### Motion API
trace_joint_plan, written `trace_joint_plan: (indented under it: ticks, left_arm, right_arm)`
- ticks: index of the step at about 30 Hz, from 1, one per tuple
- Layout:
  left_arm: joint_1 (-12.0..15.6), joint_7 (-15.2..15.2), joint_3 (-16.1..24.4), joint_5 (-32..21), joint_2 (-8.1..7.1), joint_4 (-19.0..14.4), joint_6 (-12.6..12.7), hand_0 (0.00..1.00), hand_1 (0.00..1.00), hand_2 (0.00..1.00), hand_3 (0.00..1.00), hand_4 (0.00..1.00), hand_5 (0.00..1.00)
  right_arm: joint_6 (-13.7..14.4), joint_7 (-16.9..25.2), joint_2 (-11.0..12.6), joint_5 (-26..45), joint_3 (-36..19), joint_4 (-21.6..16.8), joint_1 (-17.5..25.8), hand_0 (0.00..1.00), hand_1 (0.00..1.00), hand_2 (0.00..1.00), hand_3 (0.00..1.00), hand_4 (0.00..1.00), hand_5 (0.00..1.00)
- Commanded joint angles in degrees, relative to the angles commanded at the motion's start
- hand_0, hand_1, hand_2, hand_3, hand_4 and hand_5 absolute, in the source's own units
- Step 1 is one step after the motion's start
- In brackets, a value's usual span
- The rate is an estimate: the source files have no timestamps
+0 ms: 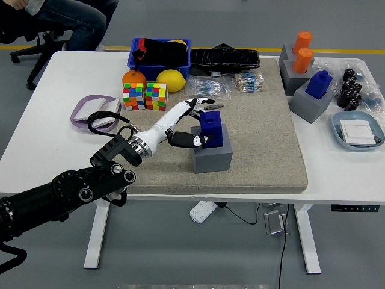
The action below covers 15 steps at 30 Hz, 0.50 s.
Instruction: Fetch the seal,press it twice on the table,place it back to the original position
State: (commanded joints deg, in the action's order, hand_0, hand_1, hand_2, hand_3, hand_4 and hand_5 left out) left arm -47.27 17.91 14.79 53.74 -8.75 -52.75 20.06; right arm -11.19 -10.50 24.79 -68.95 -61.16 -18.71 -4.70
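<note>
Nearest the camera, the robot's black left arm reaches in from the lower left and ends in a white-and-black five-fingered left hand (pixel 191 123). It sits against the left side of the blue block-shaped seal (pixel 212 127). The thumb lies low along the seal's near-left face and the other fingers reach past its far-left top corner, so the hand brackets the seal without clearly pinching it. Whether the fingers are truly clamped on it I cannot tell. The seal stands upright in its grey square holder block (pixel 212 153) on the tan felt mat (pixel 264 138), apparently not yet lifted out. That suits a side approach, since the holder hides the lower body and leaves only the upper part to grip.

Farther left on the white table (pixel 48 120) rests a lilac oval tray (pixel 81 115) with a white card. Beyond the hand lie two colourful puzzle cubes (pixel 145 96), an orange and a yellow lemon (pixel 171 80), kept off the mat's middle where pressing would likely happen. At the far right, spare grey holders carry orange cylinders (pixel 302 51) and a second blue seal (pixel 319 84). The right hand is out of view
</note>
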Motion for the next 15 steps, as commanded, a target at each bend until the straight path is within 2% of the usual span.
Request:
trace_joint_plan:
  ticks: [15]
  left_arm:
    - [-0.2,-1.1,-0.3,1.1,0.07,-0.4,-0.6,0.823,0.564,0.459,0.873,0.719,0.002]
  right_arm:
    - [0.0,0.0,-0.1,0.0,0.0,0.0,0.0,0.951,0.796,0.797,0.822,0.901,0.499]
